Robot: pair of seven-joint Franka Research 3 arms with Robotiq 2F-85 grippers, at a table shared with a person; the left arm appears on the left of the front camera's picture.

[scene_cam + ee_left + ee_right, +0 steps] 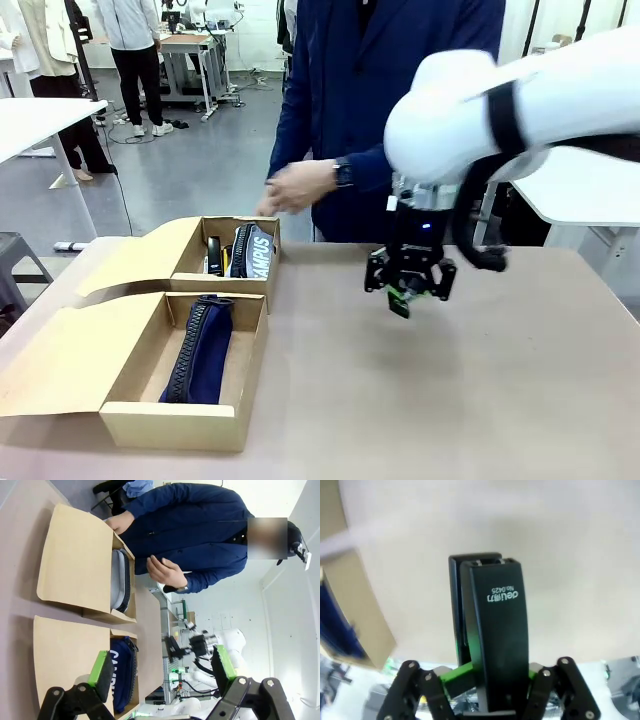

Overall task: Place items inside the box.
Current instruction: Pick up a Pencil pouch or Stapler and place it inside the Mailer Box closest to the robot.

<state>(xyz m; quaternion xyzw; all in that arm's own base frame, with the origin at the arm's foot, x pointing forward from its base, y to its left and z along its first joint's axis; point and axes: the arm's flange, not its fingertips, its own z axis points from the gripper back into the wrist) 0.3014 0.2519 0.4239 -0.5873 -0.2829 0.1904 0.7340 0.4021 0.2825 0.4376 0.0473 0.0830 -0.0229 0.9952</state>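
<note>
Brown tabletop point(500, 400) below, and the right gripper point(408, 292) hangs above it, green pads point(456, 674) clamped tight on a black stapler point(495, 630) that juts lengthwise past the fingertips, well apart from the nearer cardboard box point(175, 425); left gripper point(161, 670) spread wide, gripping nothing

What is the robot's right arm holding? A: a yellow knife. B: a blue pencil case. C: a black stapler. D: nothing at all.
C: the right fingers are shut on a black stapler, seen close up in the right wrist view.
</note>
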